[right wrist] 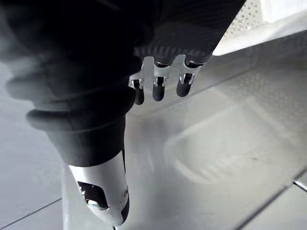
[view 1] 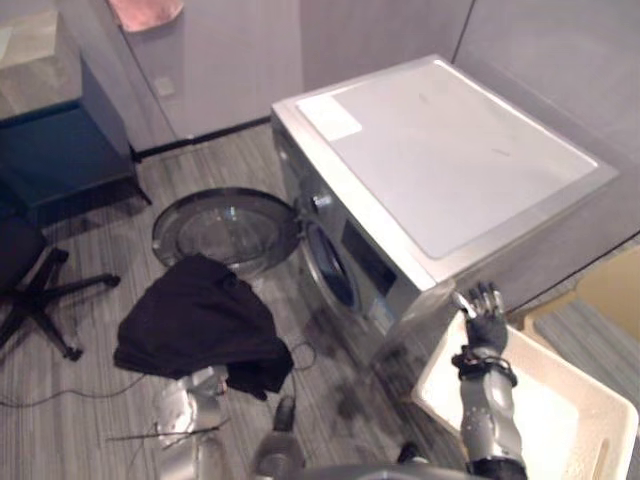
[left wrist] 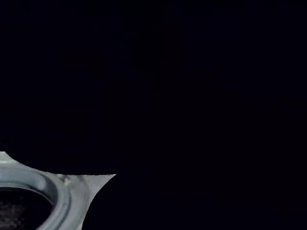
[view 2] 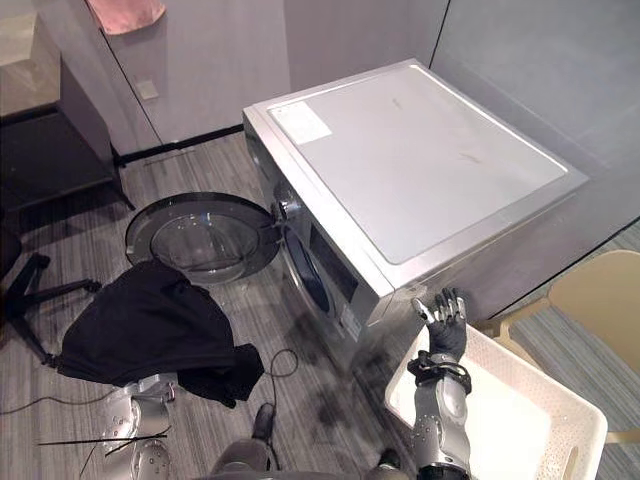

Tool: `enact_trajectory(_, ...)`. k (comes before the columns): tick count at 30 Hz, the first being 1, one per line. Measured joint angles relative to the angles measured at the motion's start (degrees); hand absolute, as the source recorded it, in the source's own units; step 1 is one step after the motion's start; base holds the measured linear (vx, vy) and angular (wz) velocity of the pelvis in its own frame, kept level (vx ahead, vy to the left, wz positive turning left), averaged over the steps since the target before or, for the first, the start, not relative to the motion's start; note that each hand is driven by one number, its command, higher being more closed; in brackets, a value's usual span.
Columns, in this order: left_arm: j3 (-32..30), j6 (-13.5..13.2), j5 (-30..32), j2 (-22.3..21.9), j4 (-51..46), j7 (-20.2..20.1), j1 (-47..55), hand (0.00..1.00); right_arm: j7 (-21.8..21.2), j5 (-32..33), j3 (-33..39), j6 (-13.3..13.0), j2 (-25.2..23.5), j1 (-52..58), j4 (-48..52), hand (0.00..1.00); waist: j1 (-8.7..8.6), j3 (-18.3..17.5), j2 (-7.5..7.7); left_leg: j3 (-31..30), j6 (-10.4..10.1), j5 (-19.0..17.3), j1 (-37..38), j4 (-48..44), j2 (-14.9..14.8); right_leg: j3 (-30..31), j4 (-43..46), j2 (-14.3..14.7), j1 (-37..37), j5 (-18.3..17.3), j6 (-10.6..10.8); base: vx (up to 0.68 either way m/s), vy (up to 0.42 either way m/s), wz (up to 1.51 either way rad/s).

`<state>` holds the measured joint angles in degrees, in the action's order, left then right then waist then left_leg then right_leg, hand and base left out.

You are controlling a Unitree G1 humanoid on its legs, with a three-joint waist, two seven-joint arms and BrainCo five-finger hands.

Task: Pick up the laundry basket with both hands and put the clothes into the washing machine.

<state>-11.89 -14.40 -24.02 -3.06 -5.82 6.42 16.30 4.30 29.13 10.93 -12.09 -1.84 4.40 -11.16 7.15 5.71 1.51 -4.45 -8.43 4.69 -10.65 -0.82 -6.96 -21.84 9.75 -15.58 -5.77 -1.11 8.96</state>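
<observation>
A black garment (view 1: 200, 320) hangs in a heap over my left hand, whose silver forearm (view 1: 190, 410) shows below it, on the floor side of the washing machine (view 1: 450, 160). In the left wrist view the black garment (left wrist: 168, 96) covers almost everything, with a bit of the door's rim (left wrist: 43, 187) past it. The round door (view 1: 225, 225) stands swung open beside the drum opening (view 1: 330, 265). My right hand (view 1: 485, 320) is raised with relaxed fingers (right wrist: 158, 88) by the machine's near corner, holding nothing. Below it sits the white laundry basket (view 1: 570, 400), which looks empty.
A dark blue cabinet (view 1: 60, 140) and a black office chair (view 1: 30, 290) stand at the left. A pink cloth (view 1: 145, 12) hangs on the far wall. A pale yellow seat (view 2: 600, 290) stands right of the basket. Grey walls close in behind the machine.
</observation>
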Motion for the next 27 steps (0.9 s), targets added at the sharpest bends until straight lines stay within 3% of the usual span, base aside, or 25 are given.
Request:
enact_trajectory(2,0.0,0.0,0.0,0.0,0.8,0.0,0.0,1.0,0.8,0.0,-0.5,0.0,-0.5,0.0,-1.0,0.0,0.06,0.4,0.61,-0.5,0.7,-0.7,-1.0,-2.5,0.2,0.3,0.3,0.1,1.1,0.0,0.0,-0.04,0.026,0.4)
enact_trajectory(3,1.0,0.1,0.0,0.4,2.3,0.0,-0.1,1.0,1.1,0.0,-0.4,0.0,-0.2,1.1,-1.1,0.0,-0.74,0.7,0.45,-2.3,1.2,-3.7,-1.7,-3.7,0.2,6.5,1.7,1.1,2.0,0.1,-0.2,-0.04,0.05,0.73)
enact_trajectory(5,2.8,0.0,0.0,1.0,2.4,-0.2,-0.2,1.0,1.2,0.0,-0.2,0.1,0.2,2.6,-1.1,0.0,-1.64,0.7,0.58,-5.2,1.2,-3.7,-1.8,-2.8,-0.1,13.6,3.2,2.9,2.0,0.1,-0.3,0.02,0.034,0.85)
enact_trajectory(6,3.5,0.0,0.0,1.5,2.5,-0.5,0.0,1.0,1.0,0.0,-0.2,0.1,-0.1,3.4,-1.3,0.0,-1.99,0.7,1.04,-7.2,1.2,-3.7,-1.5,-0.7,-0.2,17.2,3.4,4.1,1.7,-1.0,-1.6,0.05,-0.032,0.72)
enact_trajectory(7,3.7,0.0,0.0,2.2,2.5,-0.8,-0.1,1.0,0.9,0.1,-0.2,-0.1,-0.3,3.8,-1.7,0.0,-2.22,0.8,2.2,-7.8,1.2,-3.6,-1.5,0.0,-0.1,19.3,3.1,4.8,1.2,-4.1,-2.4,0.03,-0.124,0.79)
enact_trajectory(8,4.1,-0.2,0.0,4.0,2.7,-1.7,-0.4,1.0,0.4,0.1,-0.1,-0.4,-1.0,4.8,-2.2,0.0,-2.97,0.6,6.19,-8.8,0.8,-3.4,-3.9,-2.9,2.1,24.8,2.2,6.2,1.5,-11.5,-0.3,-0.05,-0.148,0.76)
enact_trajectory(9,6.2,0.7,0.0,3.9,4.6,-2.4,-0.6,1.0,-0.3,0.1,0.6,-0.4,0.1,4.8,-5.1,0.0,-3.37,1.1,4.66,-10.8,-0.7,-3.1,-5.8,-5.6,1.4,25.1,3.5,8.4,1.6,-12.6,-1.0,-0.04,-0.138,0.64)
enact_trajectory(10,7.4,0.9,0.0,4.0,5.0,-2.6,-0.5,1.0,-0.6,0.1,1.0,-0.1,0.2,5.0,-7.2,0.0,-3.16,1.0,4.07,-11.0,-1.2,-3.1,-5.4,-3.8,0.5,25.8,2.9,9.7,1.6,-12.7,-2.5,0.0,-0.107,0.56)
enact_trajectory(11,9.8,0.9,0.1,4.9,5.1,-3.0,-1.5,1.0,-0.8,0.1,1.4,0.2,-1.1,5.4,-10.9,0.0,-3.75,0.3,5.61,-11.2,-1.3,-3.3,-6.4,-3.8,0.4,27.7,1.6,11.1,1.4,-12.0,-4.6,0.06,-0.097,0.49)
enact_trajectory(12,11.6,1.0,0.4,5.5,5.5,-3.6,-3.0,1.0,-0.9,0.2,1.9,0.2,-1.8,5.4,-14.5,0.0,-4.67,1.0,5.61,-10.7,-1.1,-3.8,-9.8,-13.3,2.2,26.5,1.5,11.0,1.4,-11.1,-3.1,0.08,-0.093,0.58)
enact_trajectory(13,13.4,1.3,1.0,6.1,5.9,-4.1,-4.3,1.0,-0.9,0.8,1.4,1.1,-2.0,5.3,-18.7,0.0,-4.81,1.2,5.33,-11.1,-0.7,-4.2,-11.1,-16.8,3.3,26.4,1.6,11.5,2.3,-10.6,-2.6,0.06,-0.049,0.36)
enact_trajectory(16,16.8,1.3,1.2,6.9,5.9,-5.2,-7.3,1.0,-2.0,2.4,0.3,2.1,-1.8,6.0,-24.0,0.0,-6.28,1.4,5.2,-13.6,-1.7,-5.2,-7.2,-13.0,3.8,27.0,0.4,11.3,5.0,-10.7,-4.2,0.06,-0.04,0.2)
enact_trajectory(17,16.8,1.3,1.1,6.6,5.9,-5.2,-7.8,1.0,-2.0,2.5,0.2,2.3,-1.8,6.0,-24.5,0.0,-6.18,1.5,4.74,-13.6,-2.3,-5.6,-7.0,-13.1,3.7,27.3,0.1,11.5,5.2,-10.8,-4.3,0.0,-0.059,-0.11)
enact_trajectory(18,16.9,1.2,1.0,5.9,5.9,-5.3,-8.2,1.0,-2.0,3.1,-0.2,2.4,-1.8,5.7,-24.8,0.0,-6.34,1.7,3.21,-13.5,-3.6,-8.1,-6.6,-12.9,2.5,27.9,0.0,12.6,5.5,-11.3,-4.6,-0.01,-0.042,-0.17)
enact_trajectory(19,16.9,1.2,1.0,5.9,5.9,-5.3,-8.1,1.0,-2.0,3.2,-0.3,2.4,-1.8,5.6,-25.0,0.0,-6.39,1.6,3.04,-13.4,-3.6,-8.1,-6.3,-12.5,2.2,28.0,0.1,12.9,5.5,-11.4,-4.7,-0.01,-0.107,-0.15)
enact_trajectory(20,17.1,1.2,0.9,5.9,5.9,-5.4,-8.0,1.0,-2.0,3.8,-1.2,2.5,-1.8,5.6,-25.5,0.0,-6.34,1.5,3.31,-12.9,-5.5,-9.7,-5.4,-12.5,1.1,28.1,0.3,13.4,5.6,-11.5,-5.3,0.0,-0.092,-0.25)
enact_trajectory(21,17.8,1.2,0.4,4.8,5.9,-5.5,-7.0,1.0,-2.1,4.3,-1.9,2.5,-1.4,6.0,-24.2,0.0,-5.86,2.2,0.8,-11.8,-7.1,-12.5,-8.7,-27.1,0.0,28.3,1.9,15.1,6.0,-12.1,-6.1,0.01,-0.106,-0.23)
enact_trajectory(23,19.6,1.4,-0.2,3.3,5.8,-6.5,-4.8,1.0,-2.1,4.4,-2.6,2.5,-0.3,7.1,-21.4,0.0,-6.05,2.9,-2.35,-8.3,-6.6,-13.7,-12.4,-38.3,-2.4,27.3,5.5,17.6,7.4,-14.7,-6.4,0.02,-0.08,0.06)
enact_trajectory(25,21.6,1.8,-0.2,2.7,5.9,-7.0,-3.2,1.0,-2.1,4.5,-2.8,2.6,-0.2,7.8,-20.6,0.0,-6.02,2.1,-1.65,-5.1,-6.2,-13.3,-13.2,-39.3,-3.2,27.0,8.8,17.2,6.7,-16.5,-6.6,0.05,-0.083,0.22)
enact_trajectory(26,21.8,2.2,-0.2,2.5,5.9,-7.5,-3.7,1.0,-1.8,4.6,-2.7,2.6,-1.0,7.6,-20.0,0.0,-5.21,2.1,-0.12,-3.0,-6.1,-13.0,-13.9,-37.9,-4.2,27.0,9.1,16.0,6.0,-16.7,-6.8,0.09,-0.043,0.07)
enact_trajectory(27,22.1,2.2,-0.2,2.4,5.9,-7.6,-4.2,1.0,-1.7,4.7,-2.4,2.4,-0.7,7.1,-20.0,0.0,-4.59,2.2,0.5,-1.4,-3.4,-14.5,-14.1,-35.5,-5.0,27.2,9.0,15.2,5.2,-16.3,-6.5,0.09,-0.032,0.04)
